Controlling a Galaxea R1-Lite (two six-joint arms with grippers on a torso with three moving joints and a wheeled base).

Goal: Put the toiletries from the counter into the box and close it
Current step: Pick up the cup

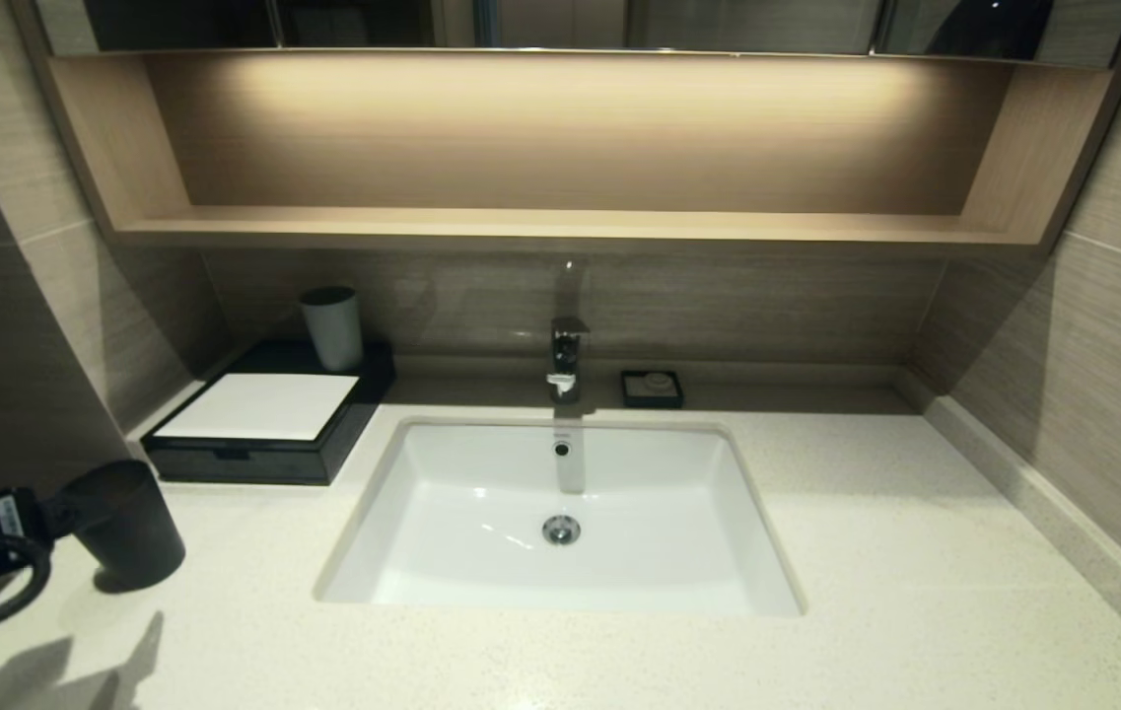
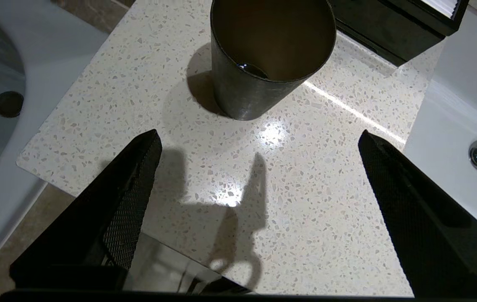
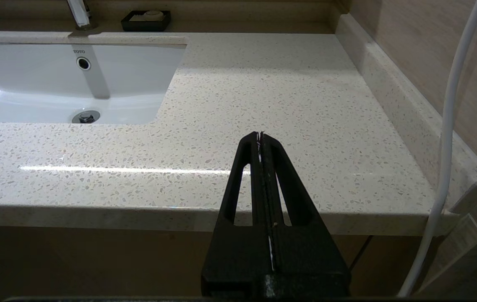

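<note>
The black box with a white top panel (image 1: 254, 465) stands at the counter's back left, its notched drawer front flush with the body. One corner of it shows in the left wrist view (image 2: 385, 29). No toothbrush or sachet shows in any view. My left gripper (image 2: 258, 134) is open and empty, well above the speckled counter (image 1: 915, 552) at its front left. It points at the dark tumbler (image 2: 263, 63), which stands a short way beyond the fingertips. My right gripper (image 3: 260, 135) is shut and empty, low before the counter's front right edge, out of the head view.
The white sink basin (image 1: 442, 493) sits mid-counter with a chrome faucet (image 1: 567, 355) behind it. A small black soap dish (image 1: 652, 388) stands right of the faucet. A pale cup (image 1: 333, 325) stands on the box's back. The dark tumbler (image 1: 126, 528) is front left.
</note>
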